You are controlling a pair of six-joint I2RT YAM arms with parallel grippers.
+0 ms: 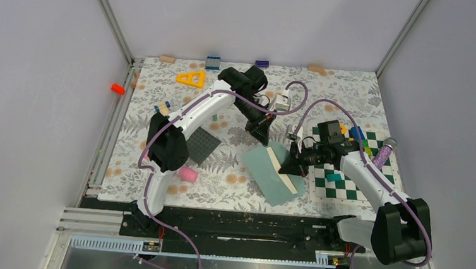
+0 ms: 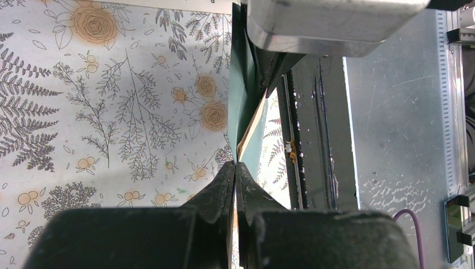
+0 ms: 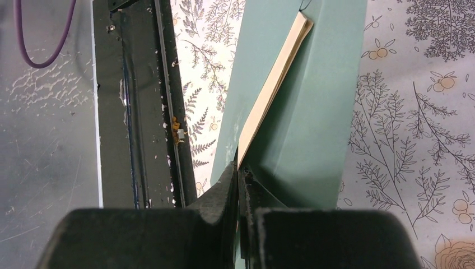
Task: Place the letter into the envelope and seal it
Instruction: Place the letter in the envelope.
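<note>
The teal-grey envelope (image 1: 263, 173) lies tilted at the table's middle, partly lifted. The cream letter (image 1: 282, 166) shows as a strip along its right side, between the body and the raised flap. My left gripper (image 1: 264, 136) is at the envelope's far end. In the left wrist view it (image 2: 236, 166) is shut on the envelope's edge, with the letter beside it. My right gripper (image 1: 287, 168) is at the envelope's right edge. In the right wrist view it (image 3: 239, 168) is shut on the envelope (image 3: 313, 112), where the letter (image 3: 274, 84) meets the fingertips.
A dark grey square mat (image 1: 202, 146) and a pink block (image 1: 187, 174) lie to the left. A green checkered board (image 1: 346, 183) with small pieces and a purple object (image 1: 384, 152) lies under the right arm. A yellow triangle (image 1: 191, 78) lies at the back. A black rail (image 1: 241, 226) runs along the near edge.
</note>
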